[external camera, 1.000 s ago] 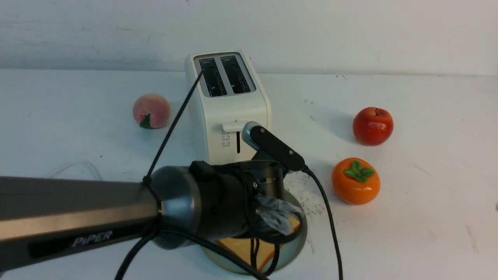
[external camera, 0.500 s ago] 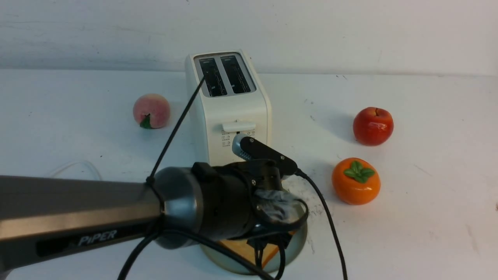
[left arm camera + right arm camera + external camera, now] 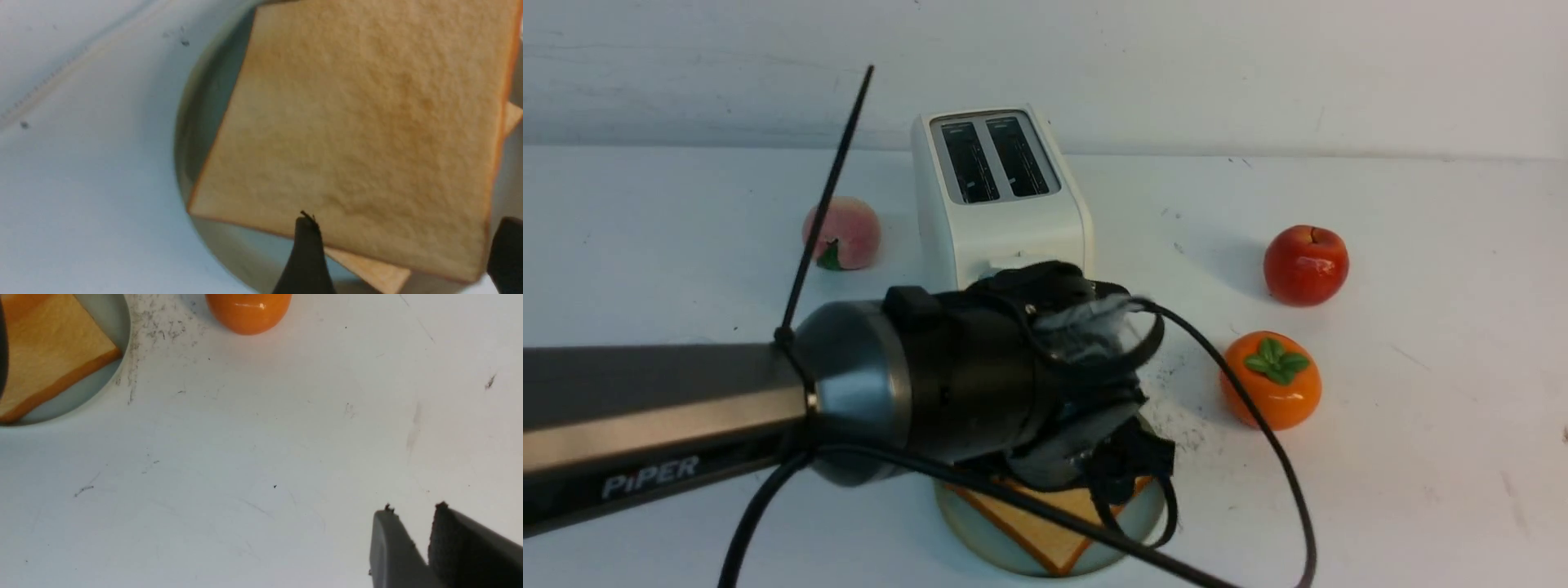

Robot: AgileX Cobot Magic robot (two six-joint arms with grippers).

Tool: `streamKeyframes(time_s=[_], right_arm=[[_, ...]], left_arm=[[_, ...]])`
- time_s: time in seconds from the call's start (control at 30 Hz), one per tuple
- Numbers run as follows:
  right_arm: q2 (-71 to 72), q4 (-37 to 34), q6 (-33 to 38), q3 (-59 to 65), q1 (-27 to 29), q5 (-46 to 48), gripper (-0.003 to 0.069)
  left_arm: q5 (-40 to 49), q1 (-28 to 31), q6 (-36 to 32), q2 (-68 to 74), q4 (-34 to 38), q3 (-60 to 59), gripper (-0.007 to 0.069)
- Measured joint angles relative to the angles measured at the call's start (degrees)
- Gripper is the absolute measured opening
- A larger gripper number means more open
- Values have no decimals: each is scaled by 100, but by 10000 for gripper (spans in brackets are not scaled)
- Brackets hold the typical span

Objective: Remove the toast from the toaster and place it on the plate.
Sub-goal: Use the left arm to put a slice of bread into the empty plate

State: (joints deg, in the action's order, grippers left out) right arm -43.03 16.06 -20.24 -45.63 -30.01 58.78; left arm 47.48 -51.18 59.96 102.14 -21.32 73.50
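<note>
The cream-white toaster stands at the back centre; both slots look dark, with no toast showing. The pale green plate lies in front of it, mostly behind my left wrist. A slice of toast lies on it. In the left wrist view the toast lies on top of a second slice on the plate. My left gripper is open just above the toast's near edge, its fingers wide apart. My right gripper is part open and empty over bare table; the plate and toast lie beyond it.
A peach lies left of the toaster. A red apple and an orange persimmon lie to the right, the persimmon near the plate. My left arm and its cables cross the front of the table.
My left wrist has rolled over above the plate and risen a little, and the gripper has moved a little towards the near side of the table. The toast has stayed on the plate.
</note>
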Motion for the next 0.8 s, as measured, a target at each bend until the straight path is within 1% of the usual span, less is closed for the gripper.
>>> streamKeyframes(time_s=[0.03,0.07,0.1,0.17,0.33,0.43,0.5,0.57,0.6,0.67,0.7,0.77,0.8], right_arm=[[0,0,0,0,0,0,160],[0,0,0,0,0,0,160],[0,0,0,0,0,0,160],[0,0,0,0,0,0,160],[0,0,0,0,0,0,162],[0,0,0,0,0,0,165],[0,0,0,0,0,0,167],[0,0,24,0,0,-39,167],[0,0,94,0,0,-65,167],[6,0,192,0,0,-93,166],[21,0,242,0,0,-82,162],[124,-74,348,-29,0,57,136],[181,-108,374,-52,0,143,123]], left_arm=[[43,0,0,0,221,1,542],[43,0,0,0,221,1,542],[104,0,4,0,465,1,542],[134,0,4,0,655,1,542],[212,0,-38,-4,740,46,540],[543,0,-373,-4,763,324,503],[882,0,-709,-4,783,685,449],[1257,0,-1028,-4,783,1158,376],[1559,0,-1265,-4,783,1467,316],[1860,0,-1541,-4,766,1879,227],[2016,0,-1733,-4,754,2124,170],[2201,0,-2109,-4,733,2520,55],[2245,0,-2237,-4,721,2669,25]])
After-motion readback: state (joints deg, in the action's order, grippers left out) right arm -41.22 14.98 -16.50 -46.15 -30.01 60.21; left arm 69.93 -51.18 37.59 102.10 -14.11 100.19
